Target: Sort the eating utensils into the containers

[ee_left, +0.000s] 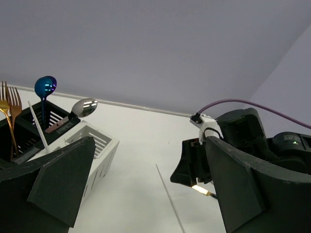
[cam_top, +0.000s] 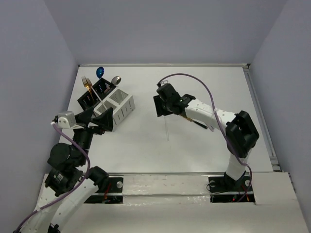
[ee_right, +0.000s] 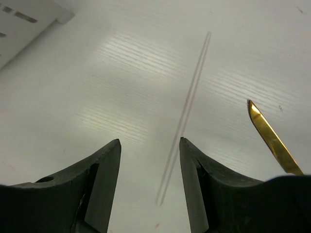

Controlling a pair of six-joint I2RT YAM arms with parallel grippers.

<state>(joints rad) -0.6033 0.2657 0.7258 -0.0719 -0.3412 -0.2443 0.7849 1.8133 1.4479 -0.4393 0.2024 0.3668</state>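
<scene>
White worktop (cam_top: 194, 155): black caddy (cam_top: 91, 96) and white caddy (cam_top: 121, 104) at far-left corner hold blue spoon (cam_top: 100, 73) and gold forks (cam_top: 86, 81), white chopstick (ee_right: 187, 111) lies loose mid-worktop beside gold utensil (ee_right: 272, 141), right gripper (ee_right: 149, 143) jaws released and empty above it, left gripper (ee_left: 149, 145) jaws released wide near white caddy.

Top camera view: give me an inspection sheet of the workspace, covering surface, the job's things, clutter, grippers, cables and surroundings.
Surface: white table.
Job's things: black perforated caddy holds gold forks, blue spoon and silver spoon; white perforated caddy beside it; white chopstick and gold flat-bladed utensil lie loose on the table.
Clutter: nothing seen.
Grippers: left gripper open, empty, by the caddies; right gripper open, empty, above the chopstick.
Cables: purple cables on both arms.
Surroundings: pale lilac walls.
</scene>
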